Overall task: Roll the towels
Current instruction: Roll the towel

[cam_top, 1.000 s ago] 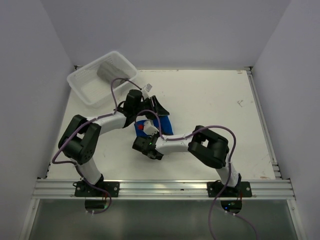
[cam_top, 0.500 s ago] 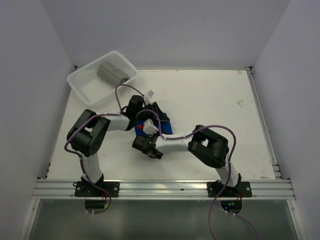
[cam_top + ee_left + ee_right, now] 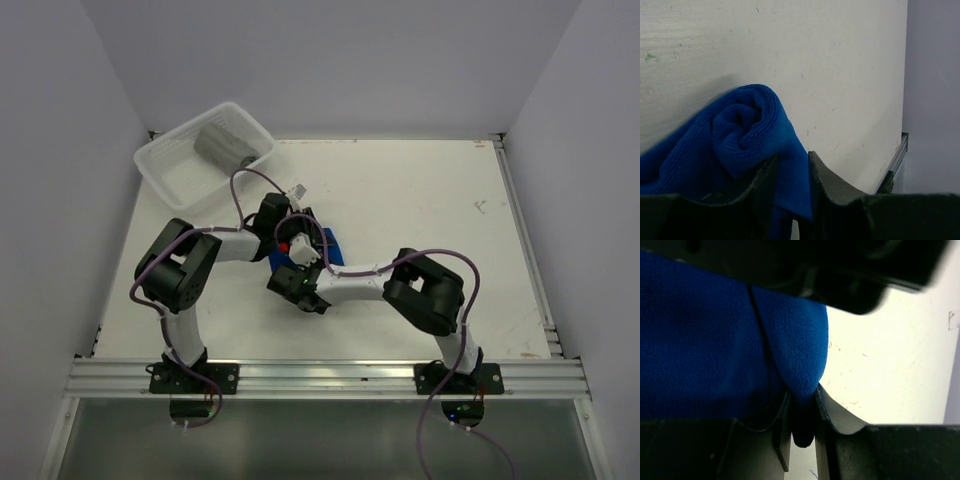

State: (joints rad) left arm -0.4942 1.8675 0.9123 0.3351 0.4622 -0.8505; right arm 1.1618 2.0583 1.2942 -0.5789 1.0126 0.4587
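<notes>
Bright, even light — wrist foregrounds blurred

The top camera is looking down from above and behind the arm bases, taking in the whole table [image 3: 430, 200]. The left wrist camera is sitting just behind the left gripper [image 3: 793, 156], facing low across the table. The right wrist camera is sitting behind the right gripper [image 3: 802, 390], much nearer. All three are sharing the blue towel [image 3: 330, 245].

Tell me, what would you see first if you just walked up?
The bright blue towel in the middle of the white table, bunched into a curl, with the left arm's fingers closing on it and the right arm's fingers opening around it. Next, the grey towel lying in the white basket at the far left corner.
</notes>
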